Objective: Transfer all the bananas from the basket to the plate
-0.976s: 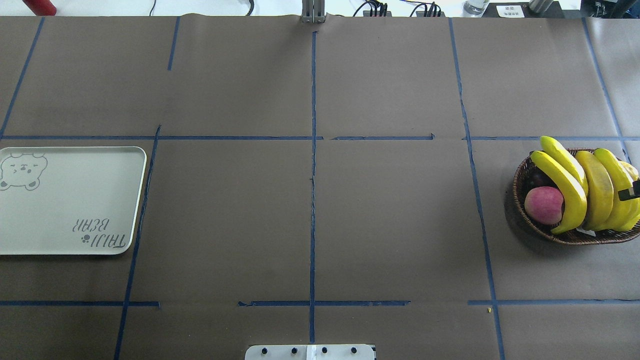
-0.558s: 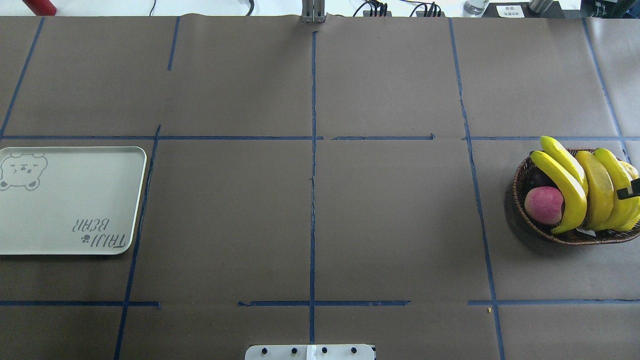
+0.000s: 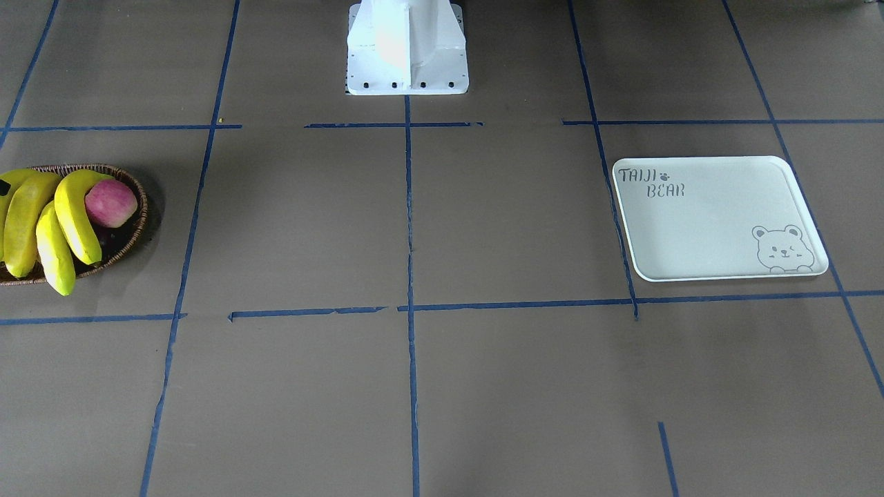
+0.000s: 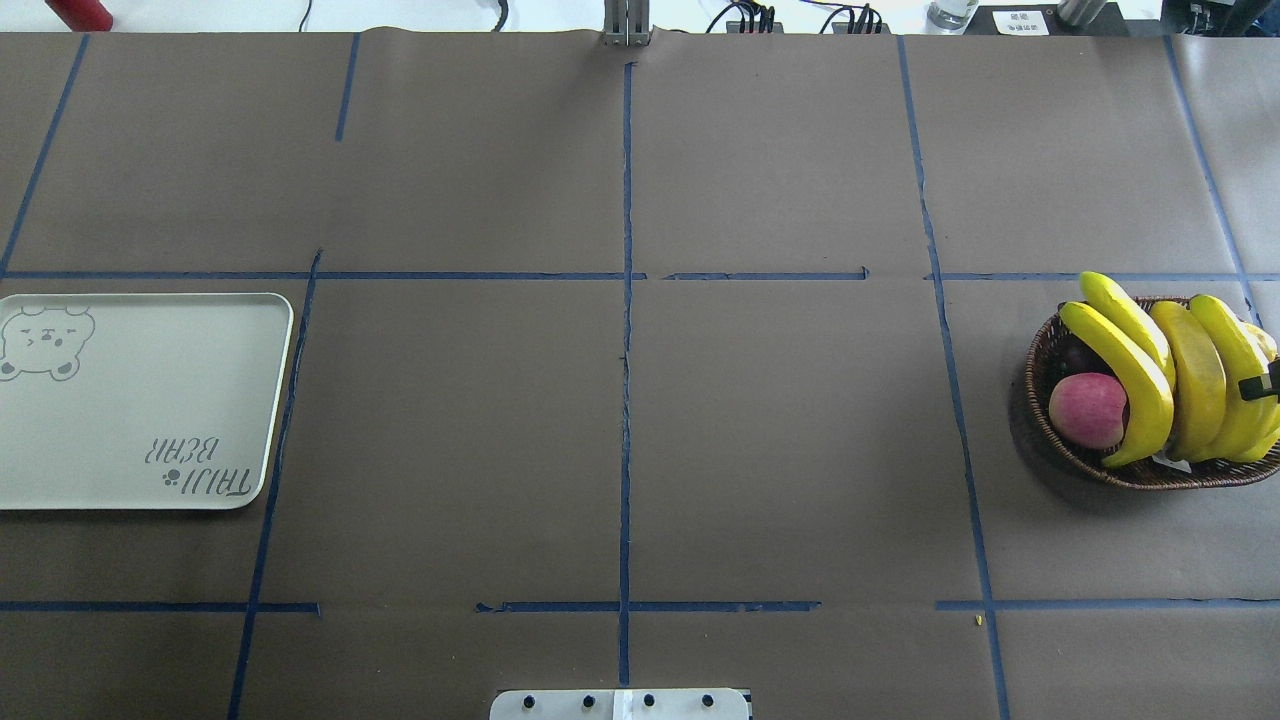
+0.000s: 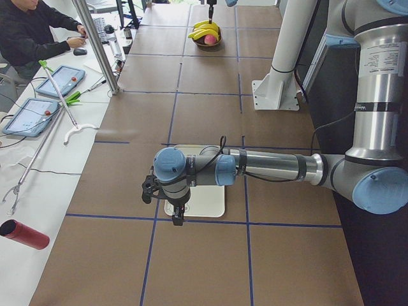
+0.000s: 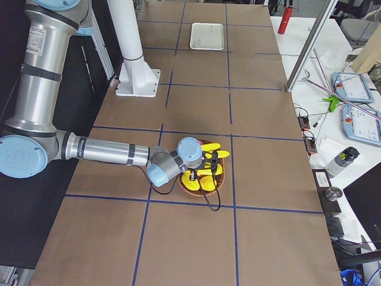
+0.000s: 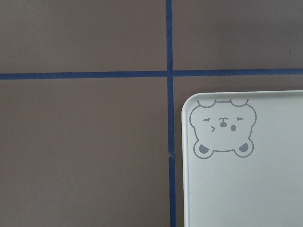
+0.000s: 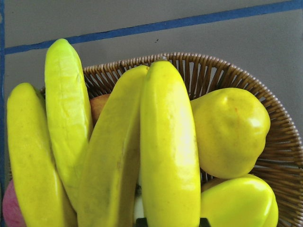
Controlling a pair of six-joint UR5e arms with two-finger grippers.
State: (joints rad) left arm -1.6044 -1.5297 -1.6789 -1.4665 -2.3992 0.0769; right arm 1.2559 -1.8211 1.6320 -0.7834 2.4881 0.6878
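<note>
Overhead exterior view: four bananas [image 4: 1195, 380] were seen heaped in the basket [image 4: 1040, 345], the right hand [image 4: 1262, 384] held over them, likely for a first pick, the left hand [image 5: 176, 215] parked by the plate [image 4: 140, 420]; neither hand's spread could be told.

Open tabletop [image 4: 620, 450] between basket [image 4: 1037, 372] and plate [image 4: 130, 400], apple [image 4: 1088, 410], yellow fruit [image 8: 229, 132] flanking bananas [image 4: 1195, 375]

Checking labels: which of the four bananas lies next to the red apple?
The end banana on the bunch's table-centre side. It curves beside the red apple, while the other three lie beyond it.
</note>
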